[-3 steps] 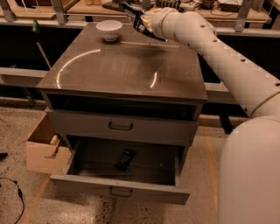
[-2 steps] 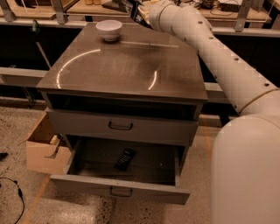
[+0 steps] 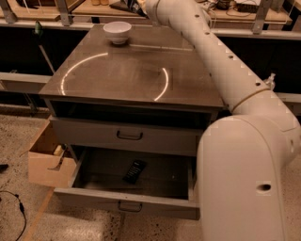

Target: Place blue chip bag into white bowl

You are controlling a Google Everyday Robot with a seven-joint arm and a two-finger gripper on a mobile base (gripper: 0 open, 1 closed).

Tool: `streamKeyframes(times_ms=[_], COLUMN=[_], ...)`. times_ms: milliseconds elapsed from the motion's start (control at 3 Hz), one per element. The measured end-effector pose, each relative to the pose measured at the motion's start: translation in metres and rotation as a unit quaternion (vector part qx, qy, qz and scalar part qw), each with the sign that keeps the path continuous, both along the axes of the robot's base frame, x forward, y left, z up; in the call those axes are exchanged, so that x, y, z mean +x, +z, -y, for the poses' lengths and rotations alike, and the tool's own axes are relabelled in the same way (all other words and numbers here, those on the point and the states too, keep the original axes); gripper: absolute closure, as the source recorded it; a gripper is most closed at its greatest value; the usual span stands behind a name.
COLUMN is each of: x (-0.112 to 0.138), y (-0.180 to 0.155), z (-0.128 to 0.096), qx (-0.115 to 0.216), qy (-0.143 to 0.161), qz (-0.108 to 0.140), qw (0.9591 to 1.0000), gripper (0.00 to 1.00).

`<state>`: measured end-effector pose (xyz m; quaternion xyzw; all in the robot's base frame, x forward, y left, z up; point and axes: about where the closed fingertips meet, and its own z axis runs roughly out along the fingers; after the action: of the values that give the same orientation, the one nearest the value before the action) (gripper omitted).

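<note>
**Observer:** What is changing out there?

**Me:** I am logging left to right. The white bowl (image 3: pixel 117 32) is sitting where it was a second ago, at 11 o'clock on the table (image 3: pixel 117 80). My gripper (image 3: pixel 139 4) is the thing that is moving. It is climbing away from the table top and drifting toward 9 o'clock. It is now hanging at 1 o'clock of the bowl, near it but not over it, and the top edge is cutting half of it off.

**Observer:** And the bag?

**Me:** A dark scrap is showing at the gripper's tip. I am taking it for the blue chip bag (image 3: pixel 131 6), off the table and riding high. The gripper is shut, clamping it.

**Observer:** What is that meaning for the job?

**Me:** I am judging this as the carry, closing on the bowl. Nothing blue is showing in the bowl, so the placing is not yet done. The gripper is still needing to travel toward 7 o'clock and come down over the rim.

**Observer:** Tally?

**Me:** I am counting left to right.
- One cardboard box (image 3: pixel 44 162), on the floor at 8 o'clock of the table.
- One cable (image 3: pixel 14 202).
- One bowl and one table.
- Two drawers: the upper drawer (image 3: pixel 129 136) shut, the lower drawer (image 3: pixel 127 202) pulled open.
- One dark flat object (image 3: pixel 134 171), lying in the open one.
- One bag, one gripper and one arm (image 3: pixel 221 61).
</note>
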<state>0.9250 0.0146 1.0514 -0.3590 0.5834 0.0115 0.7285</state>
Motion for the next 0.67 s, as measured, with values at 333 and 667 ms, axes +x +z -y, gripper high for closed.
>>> streamKeyframes(times_ms=[333, 667], x=[0.008, 0.012], y=[0.007, 0.011], z=[-0.018, -0.039], qx=[-0.001, -0.006], qy=[-0.001, 0.004], qz=[-0.002, -0.002], qw=[1.0000, 1.0000], gripper=[1.00, 1.00])
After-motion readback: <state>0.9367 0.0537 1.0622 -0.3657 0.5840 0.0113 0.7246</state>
